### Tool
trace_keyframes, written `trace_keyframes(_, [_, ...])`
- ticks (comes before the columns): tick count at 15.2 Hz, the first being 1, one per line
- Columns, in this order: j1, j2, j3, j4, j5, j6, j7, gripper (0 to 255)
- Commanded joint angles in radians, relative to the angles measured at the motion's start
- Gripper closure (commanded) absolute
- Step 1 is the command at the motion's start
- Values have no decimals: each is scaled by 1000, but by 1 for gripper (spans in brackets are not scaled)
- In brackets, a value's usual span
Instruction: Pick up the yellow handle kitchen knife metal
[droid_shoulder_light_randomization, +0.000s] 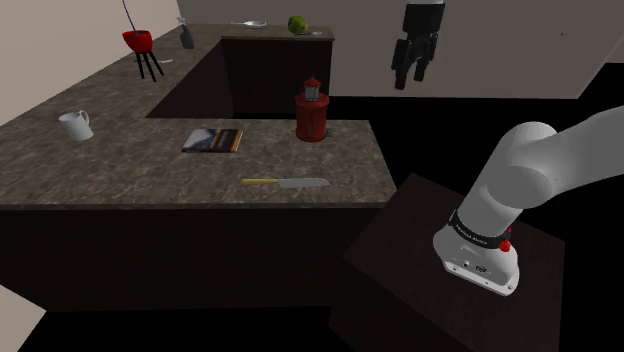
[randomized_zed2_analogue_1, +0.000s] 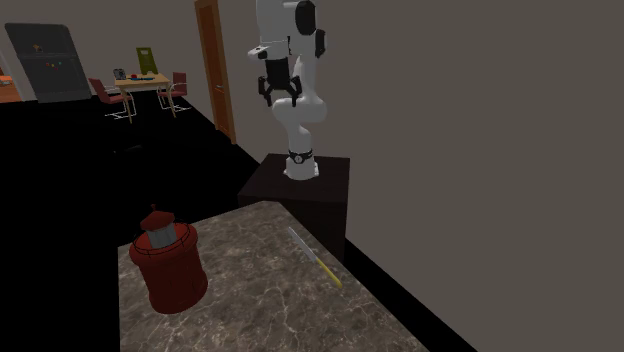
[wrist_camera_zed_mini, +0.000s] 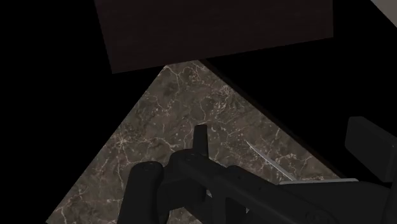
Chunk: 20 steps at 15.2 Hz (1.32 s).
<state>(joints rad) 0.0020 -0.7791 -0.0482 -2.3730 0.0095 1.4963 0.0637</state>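
Note:
The kitchen knife (droid_shoulder_light_randomization: 285, 183) lies flat near the front edge of the dark marble counter (droid_shoulder_light_randomization: 120, 170), its yellow handle pointing to the shoulder view's left and its grey blade to the right. In the second exterior view the knife (randomized_zed2_analogue_1: 315, 257) lies along the counter's edge nearest the stand. My gripper (droid_shoulder_light_randomization: 413, 65) hangs high in the air, well above and to the right of the knife, off the counter's corner. Its fingers (randomized_zed2_analogue_1: 263, 88) stand apart with nothing between them. In the wrist view the knife's thin blade (wrist_camera_zed_mini: 264, 156) shows far below on the counter corner.
A red lantern-shaped canister (droid_shoulder_light_randomization: 312, 110) stands behind the knife, with a book (droid_shoulder_light_randomization: 213, 140) to its left and a white mug (droid_shoulder_light_randomization: 75, 124) further left. A green apple (droid_shoulder_light_randomization: 297, 24) and a red bowl on legs (droid_shoulder_light_randomization: 140, 42) sit at the back. My stand (droid_shoulder_light_randomization: 450, 280) adjoins the counter's right end.

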Motion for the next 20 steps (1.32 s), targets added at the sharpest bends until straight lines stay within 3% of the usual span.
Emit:
trace_keyframes(1, [0,0,0,0,0,0,0,0])
trace_keyframes(10, [64,228,-23,-79,-10,323,-154,0])
trace_keyframes(20, [132,571,-26,-36,10,640,-323,0])
